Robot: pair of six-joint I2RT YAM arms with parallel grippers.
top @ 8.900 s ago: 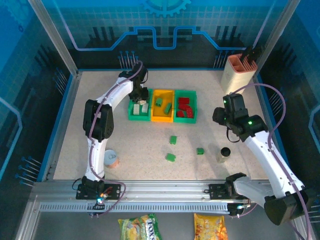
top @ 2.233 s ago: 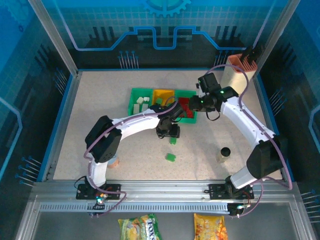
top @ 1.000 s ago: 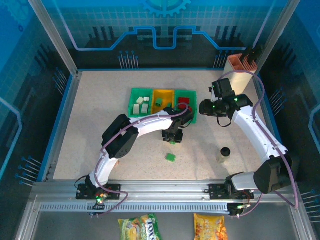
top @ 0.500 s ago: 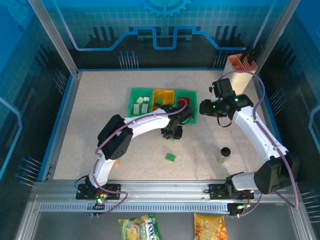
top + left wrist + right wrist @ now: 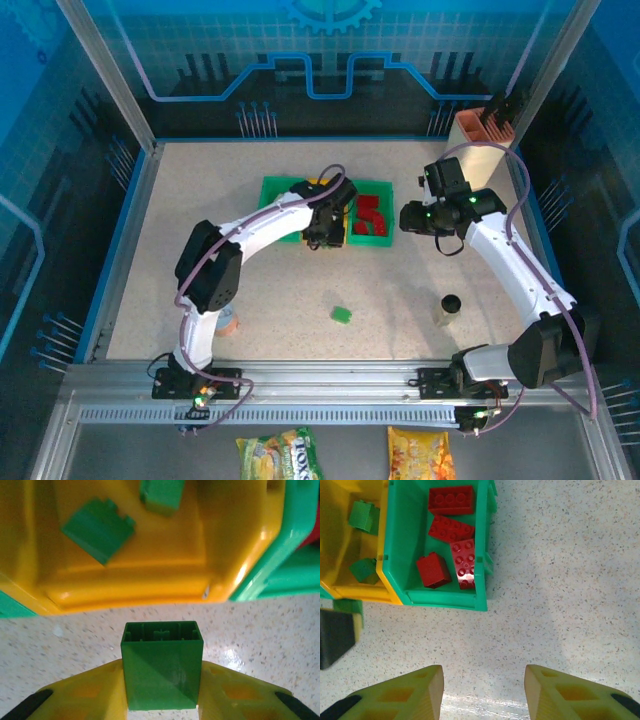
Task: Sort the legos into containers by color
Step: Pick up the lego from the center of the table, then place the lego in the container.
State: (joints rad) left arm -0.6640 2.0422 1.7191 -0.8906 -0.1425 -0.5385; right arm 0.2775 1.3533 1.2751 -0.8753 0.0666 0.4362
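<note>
Left gripper (image 5: 161,692): clamped on a small green plastic brick (image 5: 161,662), held just before the near wall of the orange-yellow plastic bin (image 5: 125,587)
Yellow bin contents: two green bricks (image 5: 98,530) lying on its floor
Right gripper (image 5: 484,682): fingers spread, nothing between them, above bare speckled tabletop (image 5: 570,580) beside the right-hand green plastic bin (image 5: 445,601)
Right bin contents: four red bricks (image 5: 451,529)
Loose piece: one green brick (image 5: 342,314) on the tabletop, well apart from the bins
</note>
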